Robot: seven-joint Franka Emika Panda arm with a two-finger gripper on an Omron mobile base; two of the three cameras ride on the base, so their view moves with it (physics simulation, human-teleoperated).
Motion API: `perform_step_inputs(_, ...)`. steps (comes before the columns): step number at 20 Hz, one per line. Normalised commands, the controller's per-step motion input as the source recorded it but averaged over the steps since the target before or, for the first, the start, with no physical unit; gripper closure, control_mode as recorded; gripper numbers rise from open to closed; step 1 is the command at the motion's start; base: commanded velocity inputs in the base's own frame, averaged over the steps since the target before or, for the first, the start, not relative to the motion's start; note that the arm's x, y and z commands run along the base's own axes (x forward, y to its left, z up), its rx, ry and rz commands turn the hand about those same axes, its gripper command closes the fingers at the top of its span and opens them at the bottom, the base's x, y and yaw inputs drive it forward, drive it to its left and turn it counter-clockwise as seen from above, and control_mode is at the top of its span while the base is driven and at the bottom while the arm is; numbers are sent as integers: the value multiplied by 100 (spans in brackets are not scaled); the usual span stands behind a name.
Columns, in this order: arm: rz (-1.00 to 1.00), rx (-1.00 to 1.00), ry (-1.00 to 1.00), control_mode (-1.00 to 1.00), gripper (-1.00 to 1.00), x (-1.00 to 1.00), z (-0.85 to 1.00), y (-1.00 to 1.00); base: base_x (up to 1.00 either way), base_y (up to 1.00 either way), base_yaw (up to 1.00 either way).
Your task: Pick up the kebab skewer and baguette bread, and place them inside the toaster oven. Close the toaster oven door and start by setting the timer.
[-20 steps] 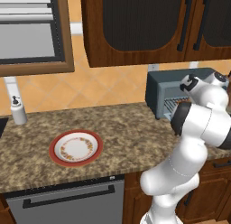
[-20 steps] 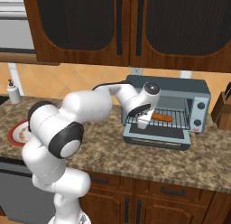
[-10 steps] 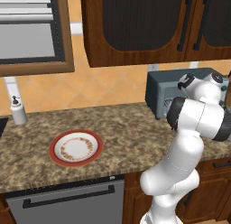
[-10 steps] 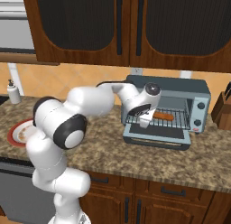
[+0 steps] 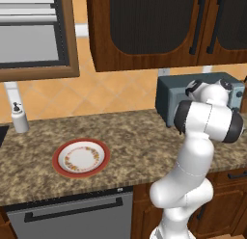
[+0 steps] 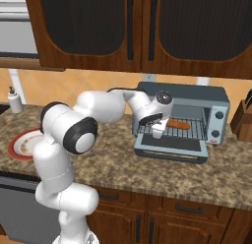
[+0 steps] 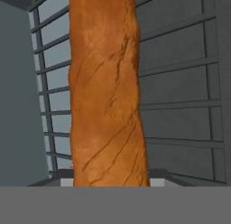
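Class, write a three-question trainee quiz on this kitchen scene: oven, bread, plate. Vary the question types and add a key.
1. True or false: the toaster oven door is closed.
2. What lies on the wire rack?
A. a plate
B. the baguette bread
C. a bottle
3. Fill in: the plate on the counter carries ____ food.

Key: 1 false, it hangs open. 2 B. 3 no.
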Motion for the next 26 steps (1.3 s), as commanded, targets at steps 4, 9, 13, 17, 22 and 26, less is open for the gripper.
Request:
perform_step_inputs(4, -2, -3, -3, -100, 100, 9, -17, 0, 0, 0, 0)
perform_step_inputs(9, -3, -4, -1, -100, -100, -1, -21, -3, 0, 0, 0)
perform_step_inputs(13, -3, -2, 0, -100, -100, 0, -9, -12, 0, 0, 0)
perform_step_inputs(17, -3, -1, 0, -100, -100, 0, 0, -18, 0, 0, 0)
perform_step_inputs(22, -3, 0, 0, -100, -100, 0, 0, -15, 0, 0, 0)
perform_step_inputs(26, -2, 0, 0, -100, -100, 0, 0, -20, 0, 0, 0)
